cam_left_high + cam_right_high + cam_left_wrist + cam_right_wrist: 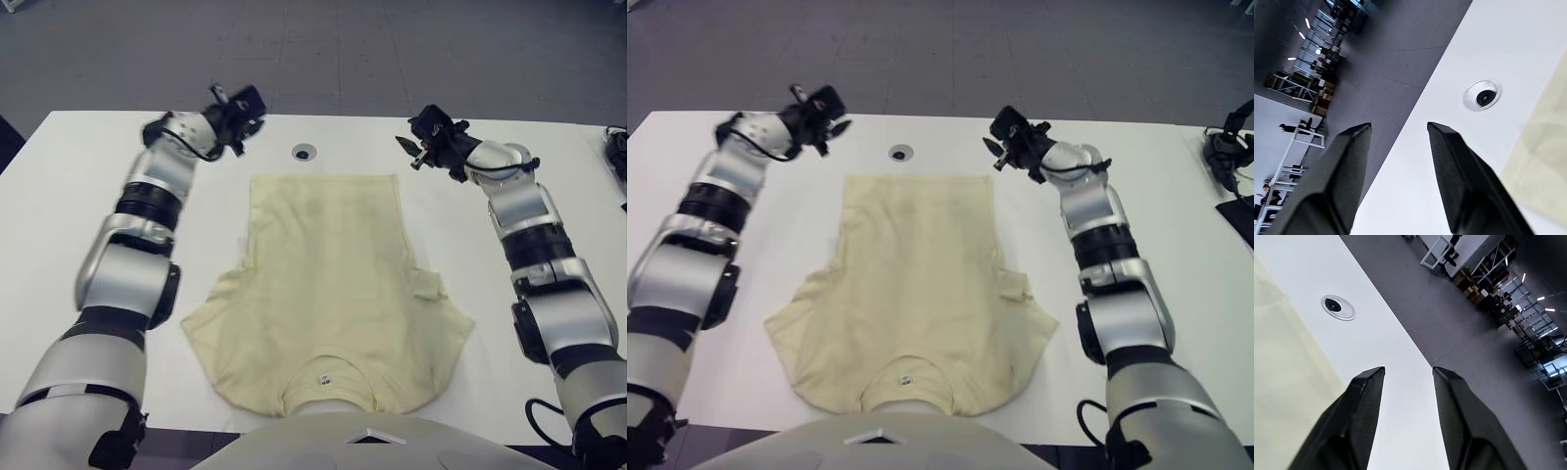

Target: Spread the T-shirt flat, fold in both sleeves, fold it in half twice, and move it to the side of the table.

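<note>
A pale yellow T-shirt (pixel 328 294) lies spread on the white table (pixel 78 215), collar toward me and hem at the far end. Its right sleeve (pixel 429 287) is bunched in a fold at the side; the left sleeve sticks out from the body. My left gripper (pixel 257 110) hovers open above the table beyond the hem's far left corner, with nothing between its fingers (pixel 1347 166). My right gripper (pixel 406 149) hovers open just off the hem's far right corner, also holding nothing. A strip of the shirt (pixel 1283 382) shows beside the right fingers (pixel 1364 411).
A round cable grommet (pixel 304 151) sits in the table just beyond the hem, between the two grippers. Black cables and gear (pixel 1225 157) lie at the table's far right edge. Bare table surface stretches on both sides of the shirt.
</note>
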Robot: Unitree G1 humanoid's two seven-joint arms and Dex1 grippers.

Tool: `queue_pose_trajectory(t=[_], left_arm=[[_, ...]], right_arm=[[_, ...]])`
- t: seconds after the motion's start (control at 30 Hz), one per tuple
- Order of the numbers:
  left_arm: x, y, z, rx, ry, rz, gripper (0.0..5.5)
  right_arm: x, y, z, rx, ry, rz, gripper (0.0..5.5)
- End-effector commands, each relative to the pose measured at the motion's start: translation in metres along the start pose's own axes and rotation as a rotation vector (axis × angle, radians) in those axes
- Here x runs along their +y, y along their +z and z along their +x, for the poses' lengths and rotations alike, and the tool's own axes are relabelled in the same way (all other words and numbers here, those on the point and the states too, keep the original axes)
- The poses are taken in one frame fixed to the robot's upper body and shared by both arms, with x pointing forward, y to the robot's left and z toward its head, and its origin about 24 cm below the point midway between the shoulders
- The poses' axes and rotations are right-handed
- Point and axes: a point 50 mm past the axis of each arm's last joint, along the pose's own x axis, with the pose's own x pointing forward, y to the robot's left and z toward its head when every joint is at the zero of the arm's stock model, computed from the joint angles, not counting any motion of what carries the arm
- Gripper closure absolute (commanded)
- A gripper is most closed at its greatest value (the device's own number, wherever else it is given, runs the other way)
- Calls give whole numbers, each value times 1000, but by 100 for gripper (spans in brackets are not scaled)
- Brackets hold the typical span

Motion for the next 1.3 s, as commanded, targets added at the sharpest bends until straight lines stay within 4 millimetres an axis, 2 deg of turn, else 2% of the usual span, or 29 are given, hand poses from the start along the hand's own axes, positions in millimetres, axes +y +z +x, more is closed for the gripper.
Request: queue_pose_trajectory(t=[0.03,0.13,0.3,0.4,0.53,0.6,0.83,0.9,0.97,1.03,1.1,1.17,1.23,1.3], left_arm=[[-50,-26,-49,96,-185,102,265],[-75,-16,-67,80,-279,114,218],[-116,-6,-88,71,-521,130,131],[-129,-7,-92,95,-597,135,83],[-140,-17,-84,148,-621,129,20],[-144,-22,-80,171,-621,128,10],[-144,-40,-54,230,-577,133,10],[-135,-34,-51,200,-528,64,10],[-113,-26,-54,160,-420,-52,10],[-84,-21,-69,138,-294,-142,10],[-56,-17,-94,125,-173,-292,10],[-45,-16,-125,127,-105,-502,10],[-60,-25,-157,194,-96,-734,10],[-95,-38,-182,323,-132,-921,10]], right_arm=[[31,-6,-45,46,162,-61,282],[35,-9,-55,75,224,-83,238],[57,-10,-66,109,416,-93,154],[69,-14,-68,133,479,-93,107],[77,-23,-63,181,509,-102,46],[79,-28,-60,206,512,-114,13],[74,-38,-39,244,450,-124,11],[67,-32,-35,216,406,-104,11],[58,-19,-36,159,346,-68,11],[50,-3,-43,97,279,-25,11],[48,10,-55,43,210,55,11],[52,20,-70,10,133,156,11],[57,22,-84,19,20,285,11],[65,20,-98,26,-116,449,11]])
